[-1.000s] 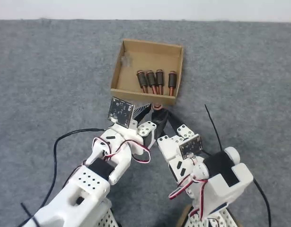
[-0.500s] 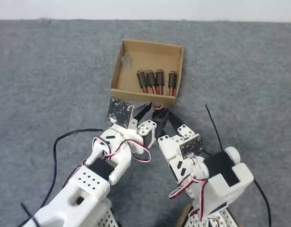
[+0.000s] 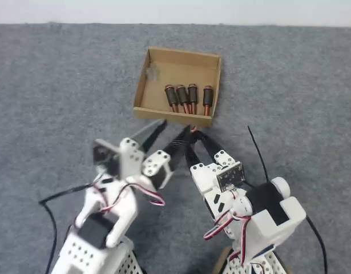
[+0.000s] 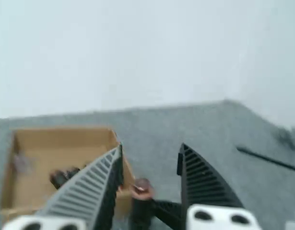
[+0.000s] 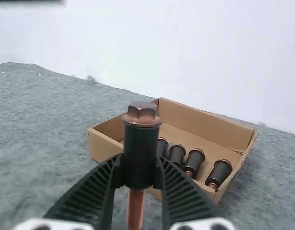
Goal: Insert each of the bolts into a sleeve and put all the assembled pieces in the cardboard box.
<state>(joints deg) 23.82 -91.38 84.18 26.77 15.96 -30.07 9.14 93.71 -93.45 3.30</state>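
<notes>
Fingers [image 5: 95,191] on the right gripper [image 5: 139,168] are pinching a black sleeve [image 5: 139,153] with a copper bolt [image 5: 141,114] pushed through it. The piece is held upright, hex head on top, shank poking out underneath. In the high view that gripper sits just outside the cardboard box [image 3: 178,54], by the wall nearest the arms. The left gripper [image 3: 176,127] is right beside it, its 2 fingers partly open and gripping nothing. Through its own wrist camera the bolt head shows in the gap between them, farther off. Inside the box, 4 assembled pieces [image 3: 189,98] lie side by side, toward the right and close to that near wall. The box sits on grey carpet [image 3: 61,85].
</notes>
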